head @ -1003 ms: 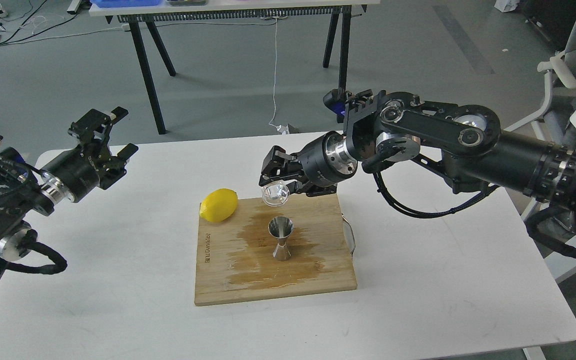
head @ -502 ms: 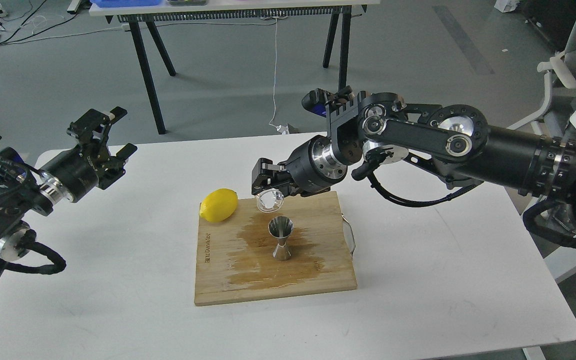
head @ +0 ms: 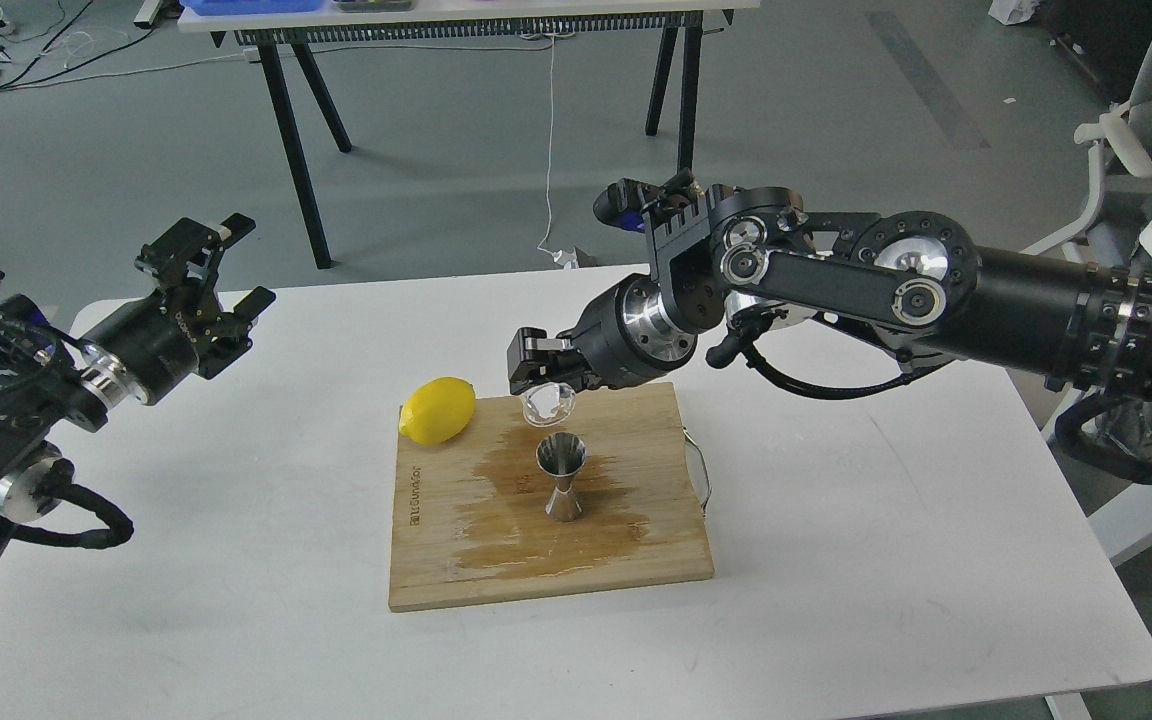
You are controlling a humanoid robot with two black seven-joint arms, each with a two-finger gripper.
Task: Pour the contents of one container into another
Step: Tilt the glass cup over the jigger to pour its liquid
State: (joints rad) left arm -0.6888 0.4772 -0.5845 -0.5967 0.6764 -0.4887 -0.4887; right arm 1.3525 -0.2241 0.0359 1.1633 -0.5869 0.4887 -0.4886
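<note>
A small steel hourglass jigger (head: 562, 479) stands upright in the middle of a bamboo board (head: 456, 560), on a dark wet patch. Just above and behind its mouth hangs a tiny clear glass cup (head: 548, 404), tipped steeply toward the jigger. My right gripper (head: 542, 382) is shut on the cup, its arm reaching in from the right. My left gripper (head: 226, 275) is held above the table's far left edge, open and holding nothing.
A yellow lemon (head: 438, 410) lies at the board's back left corner, close to the cup. A metal handle (head: 700, 472) sticks out from the board's right side. The white table (head: 886, 560) carries the board. A second table stands behind on the floor.
My right arm has shifted left and rotated its wrist, tipping the glass cup further over the jigger's mouth. The left arm has not moved.
</note>
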